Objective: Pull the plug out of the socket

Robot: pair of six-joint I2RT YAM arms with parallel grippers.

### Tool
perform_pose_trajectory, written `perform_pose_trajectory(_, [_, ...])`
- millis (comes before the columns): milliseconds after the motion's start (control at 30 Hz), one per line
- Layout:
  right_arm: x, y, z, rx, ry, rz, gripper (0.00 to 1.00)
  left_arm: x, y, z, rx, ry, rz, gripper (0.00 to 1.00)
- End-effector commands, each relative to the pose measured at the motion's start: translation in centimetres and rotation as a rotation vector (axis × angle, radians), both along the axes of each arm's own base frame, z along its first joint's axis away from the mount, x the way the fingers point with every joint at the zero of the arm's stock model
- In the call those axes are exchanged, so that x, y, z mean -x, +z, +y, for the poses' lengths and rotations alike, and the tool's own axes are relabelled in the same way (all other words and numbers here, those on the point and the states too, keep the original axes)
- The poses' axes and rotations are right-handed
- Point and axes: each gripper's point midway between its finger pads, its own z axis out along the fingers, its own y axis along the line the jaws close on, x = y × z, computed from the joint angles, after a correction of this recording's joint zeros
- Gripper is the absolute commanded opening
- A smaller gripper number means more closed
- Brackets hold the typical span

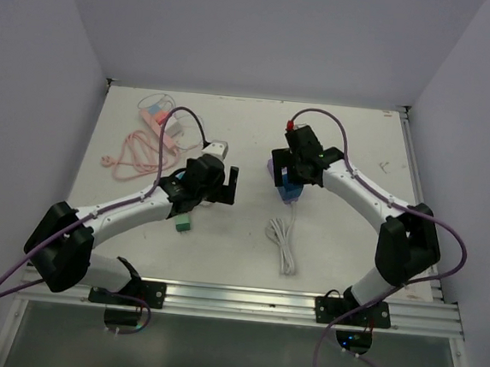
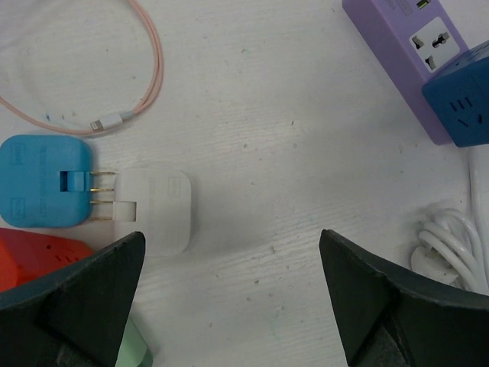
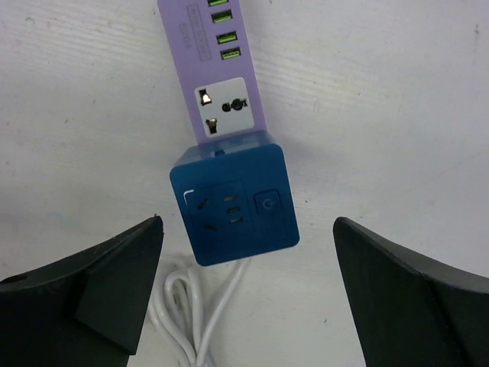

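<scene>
White worktop (image 1: 257, 142), scuffed, carries the dark blue cube plug (image 3: 233, 202), which sits on one end of the purple power strip (image 3: 218, 69). The right hand (image 3: 246, 223) hangs over it, fingers spread wide, gripping nothing. A coiled white cable (image 3: 191, 306) lies just beside the cube. The left hand (image 2: 231, 235), also wide and empty, is above a light-blue adapter (image 2: 42, 180) whose brass prongs enter a white block (image 2: 153, 210).

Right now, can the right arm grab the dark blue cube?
Probably yes: the right arm's jaws stand open over the dark blue cube, one each side, with nothing in the way.
</scene>
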Motion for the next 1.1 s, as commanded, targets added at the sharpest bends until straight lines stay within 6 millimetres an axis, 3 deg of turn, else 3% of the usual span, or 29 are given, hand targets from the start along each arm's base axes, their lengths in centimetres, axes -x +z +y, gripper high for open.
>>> perform_pose_trajectory(0, [-1.1,0.0,0.8,0.031,0.073,0.018,0.96,0.8,0.1,0.5,0.035,0.017,0.012,0.99])
perform_pose_trajectory(267, [-1.2,-3.1,1.7,0.027,0.113,0.083,0.8,1.3,-0.5,-0.1,0.054,-0.015,0.033,0.99])
perform_pose_trajectory(367, [-0.6,-3.3,2.1,-0.007,0.119,0.08,0.61,1.1,-0.4,-0.4,0.062,-0.025,0.04,1.0])
perform_pose_trajectory(400, [-0.3,-3.4,2.4,-0.025,0.13,0.081,0.48,1.1,-0.3,-0.6,0.064,-0.028,0.039,1.0])
perform_pose_trajectory(433, [-0.3,-3.3,2.6,-0.04,0.133,0.067,0.41,0.9,-0.1,-0.7,0.066,-0.029,0.038,0.99])
perform_pose_trajectory(500, [0.9,-2.9,2.5,-0.073,0.137,0.058,0.1,0.7,0.1,-1.0,0.071,-0.033,0.041,1.0])
perform_pose_trajectory(533, [1.0,-2.9,2.7,-0.08,0.142,0.057,0.1,0.6,0.4,-1.2,0.08,-0.032,0.038,1.0])
perform_pose_trajectory(567, [1.7,-2.9,2.5,-0.092,0.139,0.06,0.0,0.6,0.3,-1.3,0.079,-0.03,0.046,0.99])
perform_pose_trajectory(633, [2.6,-2.4,3.3,-0.143,0.164,0.044,0.0,0.2,1.0,-1.8,0.104,-0.024,0.043,1.0])
perform_pose_trajectory(667, [3.7,-3.3,3.1,-0.157,0.16,0.063,0.0,0.2,0.8,-2.0,0.105,-0.021,0.055,1.0])
perform_pose_trajectory(733, [4.2,-1.6,3.7,-0.229,0.173,0.002,0.0,-0.2,1.4,-2.4,0.139,-0.001,0.064,1.0])
perform_pose_trajectory(767, [5.4,-2.2,3.6,-0.258,0.169,0.02,0.0,-0.2,1.4,-2.8,0.153,-0.004,0.08,1.0])
perform_pose_trajectory(833, [5.9,-0.3,4.3,-0.336,0.185,-0.055,0.0,-0.5,1.9,-3.5,0.201,0.011,0.096,0.99])
perform_pose_trajectory(867, [6.8,-1.1,4.2,-0.36,0.178,-0.039,0.0,-0.6,1.8,-3.9,0.217,0.016,0.106,0.99])
perform_pose_trajectory(933, [7.2,0.3,4.6,-0.424,0.189,-0.1,0.0,-0.6,2.4,-5.1,0.282,0.006,0.13,0.99])
perform_pose_trajectory(967, [7.9,-0.5,4.4,-0.436,0.176,-0.087,0.0,-0.7,2.3,-5.7,0.304,0.002,0.142,0.99])
perform_pose_trajectory(1033, [8.3,0.5,4.8,-0.483,0.189,-0.127,0.0,-0.7,2.7,-7.0,0.372,-0.005,0.168,1.0])
perform_pose_trajectory(1067, [8.8,0.0,4.7,-0.495,0.187,-0.118,0.0,-0.7,2.6,-7.7,0.401,-0.019,0.183,1.0])
